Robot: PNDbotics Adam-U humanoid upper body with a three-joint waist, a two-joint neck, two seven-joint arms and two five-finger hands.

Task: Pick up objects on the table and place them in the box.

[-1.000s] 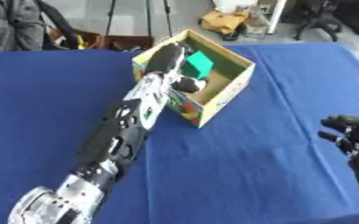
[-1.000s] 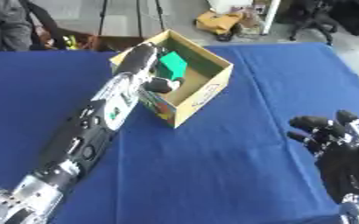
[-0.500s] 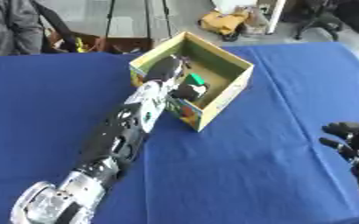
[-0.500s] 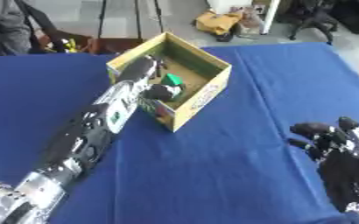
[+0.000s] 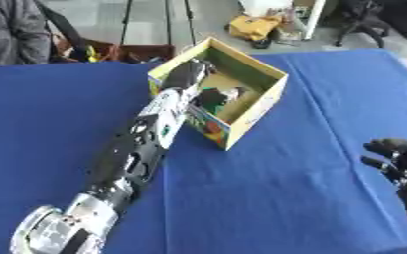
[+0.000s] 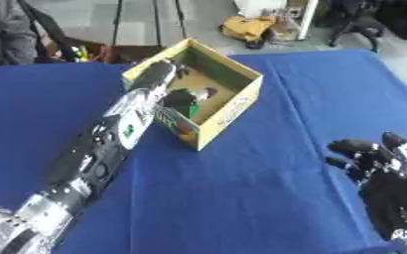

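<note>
The left hand [image 5: 192,73] reaches over the near wall of the box [image 5: 261,106] at the far middle of the table [image 5: 285,198], its fingers not clear to me, above a green cube [image 5: 214,97] on the box floor, while the right hand [image 6: 382,171] is held open above the right side.

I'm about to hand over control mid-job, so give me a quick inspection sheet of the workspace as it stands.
Surface: table under a blue cloth; no loose objects seen on it.
Job's things: open cardboard box near the far middle; a green cube lies inside.
Clutter: nothing seen on the cloth.
Hands: left hand reaches over the box's near-left wall, fingers not discernible; right hand idle at the lower right, fingers relaxed, holding nothing.
Cables: nothing seen on the table.
Surroundings: tripod legs, a yellow bag and an office chair on the floor beyond.
</note>
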